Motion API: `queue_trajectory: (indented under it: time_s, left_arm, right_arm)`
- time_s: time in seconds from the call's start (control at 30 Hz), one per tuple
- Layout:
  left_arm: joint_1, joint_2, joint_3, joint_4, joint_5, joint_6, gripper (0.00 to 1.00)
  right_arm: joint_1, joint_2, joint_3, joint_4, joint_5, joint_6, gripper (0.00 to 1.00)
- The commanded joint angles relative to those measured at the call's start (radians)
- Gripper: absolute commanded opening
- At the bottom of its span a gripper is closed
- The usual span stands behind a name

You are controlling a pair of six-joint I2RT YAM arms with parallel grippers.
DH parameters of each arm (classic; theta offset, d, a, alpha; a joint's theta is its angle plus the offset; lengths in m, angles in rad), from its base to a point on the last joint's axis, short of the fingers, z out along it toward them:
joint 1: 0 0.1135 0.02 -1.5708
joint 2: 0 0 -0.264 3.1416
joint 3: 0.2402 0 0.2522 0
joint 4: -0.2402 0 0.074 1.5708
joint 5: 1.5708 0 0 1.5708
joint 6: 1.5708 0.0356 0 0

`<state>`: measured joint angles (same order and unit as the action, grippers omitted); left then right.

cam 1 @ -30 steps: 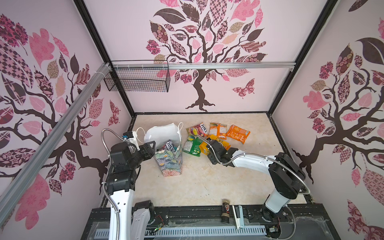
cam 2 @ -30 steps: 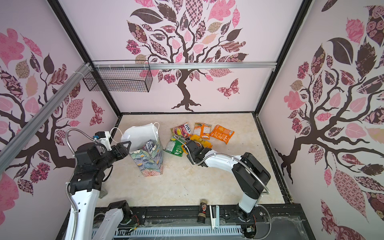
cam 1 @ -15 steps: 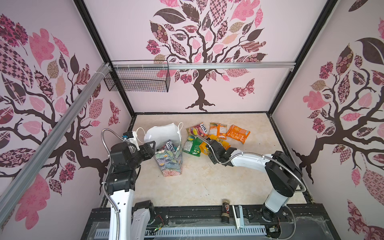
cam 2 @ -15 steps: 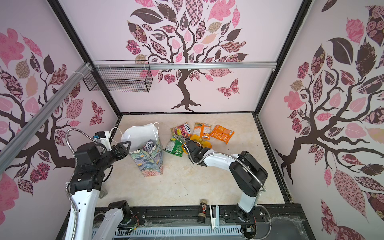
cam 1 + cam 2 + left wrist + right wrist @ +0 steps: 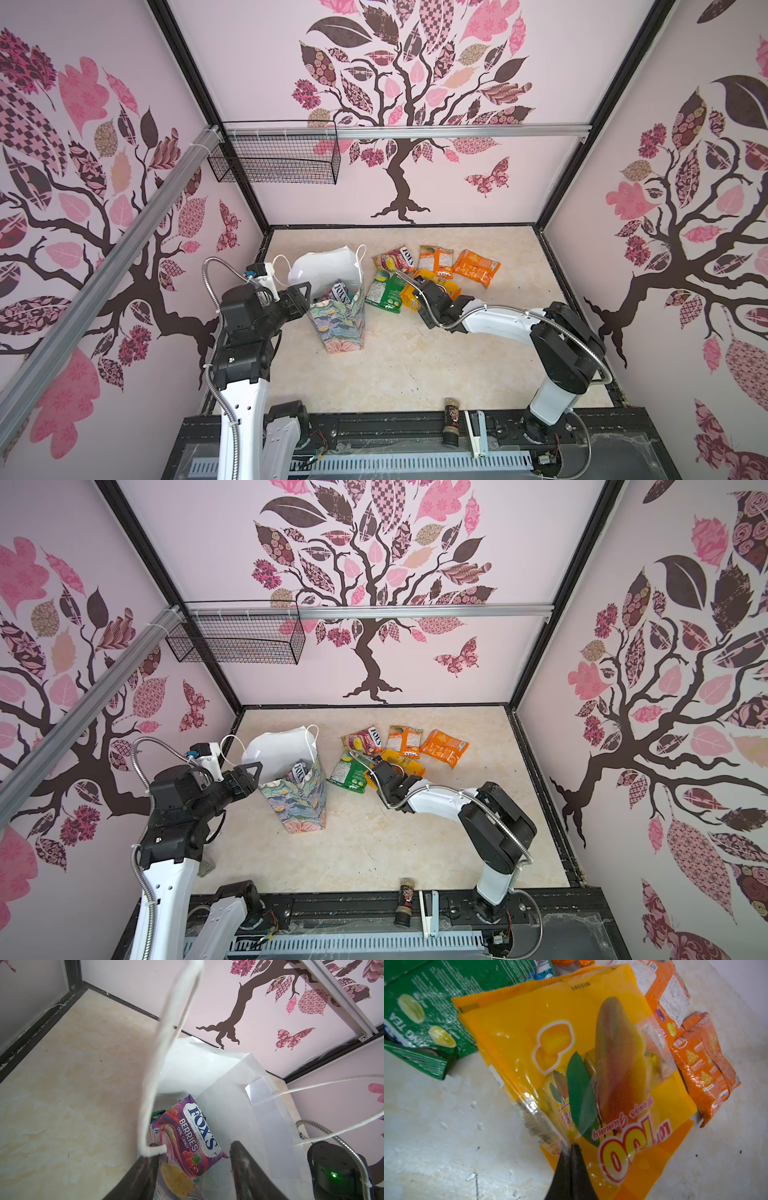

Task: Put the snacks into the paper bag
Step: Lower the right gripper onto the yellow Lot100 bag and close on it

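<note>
The paper bag stands upright left of centre, floral outside and white inside. A purple FOX'S packet and other snacks lie in it. My left gripper is open at the bag's left rim, with one finger outside the wall under a cord handle and the other inside. My right gripper is shut on a corner of the yellow mango gummy packet. Beside it lie a green packet, a red FOX'S packet and two orange packets.
A black wire basket hangs on the back rail at the upper left. A small dark jar and a white stapler-like object lie at the front edge. Walls close in on three sides of the marbled floor.
My right gripper has closed on the yellow packet's corner after edging slightly toward the snack pile. The left arm and the bag have not moved.
</note>
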<state>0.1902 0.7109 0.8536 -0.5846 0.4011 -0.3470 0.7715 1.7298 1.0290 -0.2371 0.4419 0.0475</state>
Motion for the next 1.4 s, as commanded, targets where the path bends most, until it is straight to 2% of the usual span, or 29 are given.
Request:
queue_trajectory:
  time_s: [0.0,0.17,0.2,0.23,0.27,0.3,0.37,0.43,0.8,1.07,1.23,1.37]
  left_arm:
    - [0.003,-0.002,-0.022,0.011,-0.005,0.000,0.59]
    - [0.005,-0.001,-0.022,0.012,-0.004,0.000,0.59]
    - [0.004,0.000,-0.021,0.012,-0.004,0.000,0.59]
    - [0.004,0.000,-0.021,0.012,-0.004,0.001,0.59]
    - [0.004,0.001,-0.020,0.012,-0.004,0.001,0.59]
    - [0.004,0.002,-0.019,0.011,-0.002,0.000,0.59]
    - [0.004,0.001,-0.021,0.011,-0.001,0.000,0.59]
    - [0.003,0.001,-0.021,0.012,-0.001,0.000,0.59]
    - [0.004,-0.007,-0.024,0.010,-0.004,0.000,0.59]
    - [0.003,-0.012,-0.024,0.011,-0.004,-0.001,0.59]
    - [0.005,-0.014,-0.024,0.011,-0.004,-0.003,0.61]
    - [0.003,-0.015,-0.024,0.010,-0.006,-0.001,0.61]
  right_arm:
    - [-0.001,-0.061,0.009,-0.111,0.002,0.034,0.00]
    - [0.004,-0.184,-0.093,-0.122,0.004,0.086,0.00]
    - [0.005,-0.209,-0.113,-0.122,0.003,0.097,0.11]
    - [0.004,-0.227,-0.126,-0.122,0.003,0.105,0.32]
    - [0.004,-0.251,-0.146,-0.120,0.004,0.111,0.41]
    - [0.003,-0.274,-0.162,-0.114,0.002,0.114,0.47]
    - [0.004,-0.312,-0.185,-0.112,0.011,0.121,0.65]
    - [0.004,-0.337,-0.199,-0.116,0.020,0.126,0.71]
    - [0.003,-0.257,-0.200,-0.148,0.057,0.175,0.74]
    - [-0.005,-0.186,-0.190,-0.102,0.112,0.148,0.75]
    - [-0.006,-0.142,-0.166,-0.096,0.110,0.128,0.71]
    - [-0.007,-0.125,-0.166,-0.086,0.095,0.119,0.60]
